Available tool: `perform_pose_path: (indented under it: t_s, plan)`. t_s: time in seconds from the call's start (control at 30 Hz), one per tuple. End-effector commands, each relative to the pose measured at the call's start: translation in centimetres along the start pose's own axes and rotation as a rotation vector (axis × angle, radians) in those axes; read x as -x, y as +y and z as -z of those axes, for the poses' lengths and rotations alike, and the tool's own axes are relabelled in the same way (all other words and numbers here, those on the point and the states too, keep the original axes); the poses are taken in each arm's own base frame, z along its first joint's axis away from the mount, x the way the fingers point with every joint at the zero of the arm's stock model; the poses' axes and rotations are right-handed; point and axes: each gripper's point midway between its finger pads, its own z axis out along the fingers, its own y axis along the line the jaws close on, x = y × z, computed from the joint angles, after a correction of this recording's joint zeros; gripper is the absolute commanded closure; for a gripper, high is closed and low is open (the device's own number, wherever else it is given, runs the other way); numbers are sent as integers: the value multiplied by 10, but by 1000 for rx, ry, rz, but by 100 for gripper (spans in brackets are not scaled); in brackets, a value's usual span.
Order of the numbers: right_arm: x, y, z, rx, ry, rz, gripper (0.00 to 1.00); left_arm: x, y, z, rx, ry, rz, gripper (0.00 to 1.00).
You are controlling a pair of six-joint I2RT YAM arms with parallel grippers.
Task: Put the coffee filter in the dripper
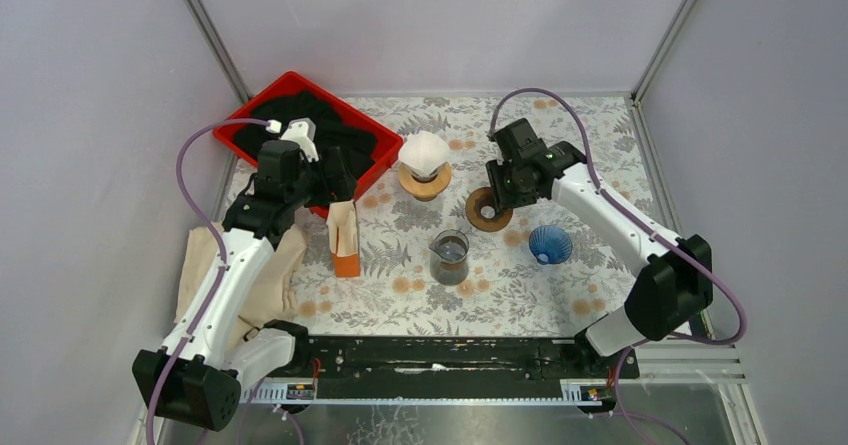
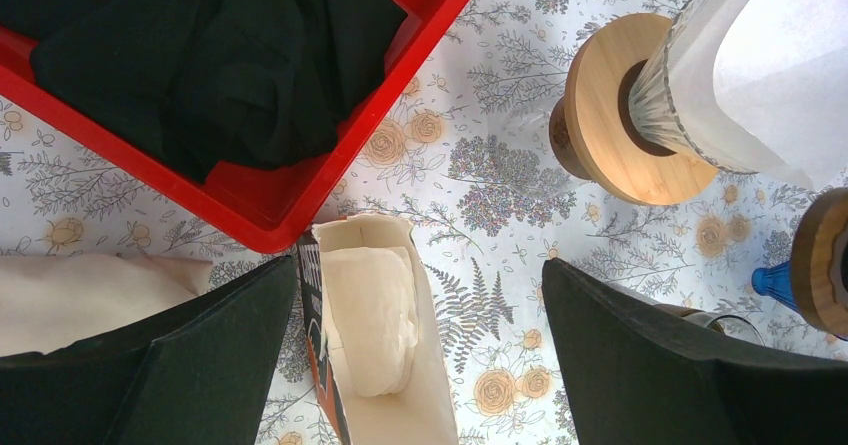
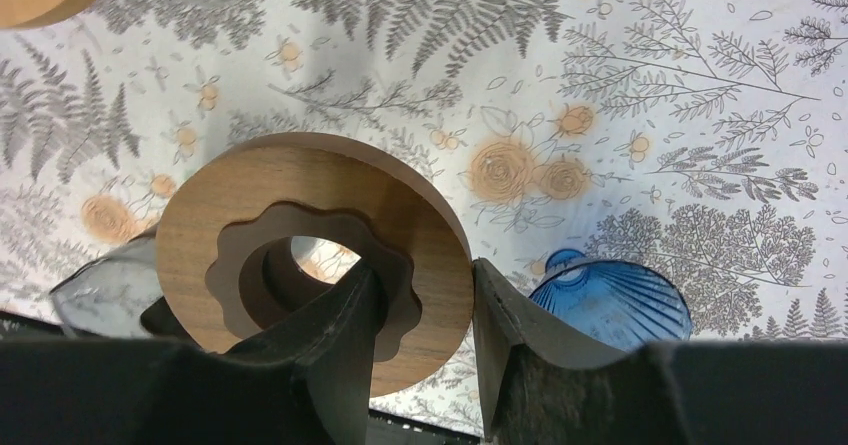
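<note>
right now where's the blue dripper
Top view, right side of the table: the blue dripper sits just right of the wooden ring and the glass carafe.

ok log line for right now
left gripper open over filter box | right gripper shut on wooden ring | blue dripper: no filter

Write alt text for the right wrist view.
The right gripper pinches the rim of a dark wooden ring, with one finger through its scalloped centre hole and the other outside the rim. A blue ribbed dripper sits just to the right on a floral tablecloth.
</note>
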Motion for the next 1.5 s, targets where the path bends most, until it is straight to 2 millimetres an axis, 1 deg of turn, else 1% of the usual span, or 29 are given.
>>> perform_pose_path:
  t_s: [0.0,0.17,0.27,0.5,0.63,0.77,0.9,1.07,1.3,1.47]
  plan:
    - [8,13,37,4,-51,46,72,15,-3,0,-22,-62,-14,0]
    - [1,38,48,28,-37,109,72,14,-3,-1,-21,-60,-15,0]
    - [-5,54,50,55,-33,149,72,14,-3,-1,-23,-59,-15,0]
    - [-15,81,48,85,-10,206,73,14,-3,-1,-21,-60,-14,0]
    - [-20,92,42,94,4,228,73,14,-3,0,-23,-63,-15,0]
    - [-23,99,35,94,13,239,73,14,-3,0,-23,-63,-15,0]
    - [-25,99,27,79,19,241,73,14,-3,0,-22,-63,-15,0]
    - [-27,104,20,97,21,238,72,14,-3,0,-23,-63,-15,0]
    - [-34,103,7,84,42,247,70,13,-3,-1,-21,-60,-15,0]
    - [-39,102,2,81,63,252,67,14,-3,-1,-21,-60,-16,0]
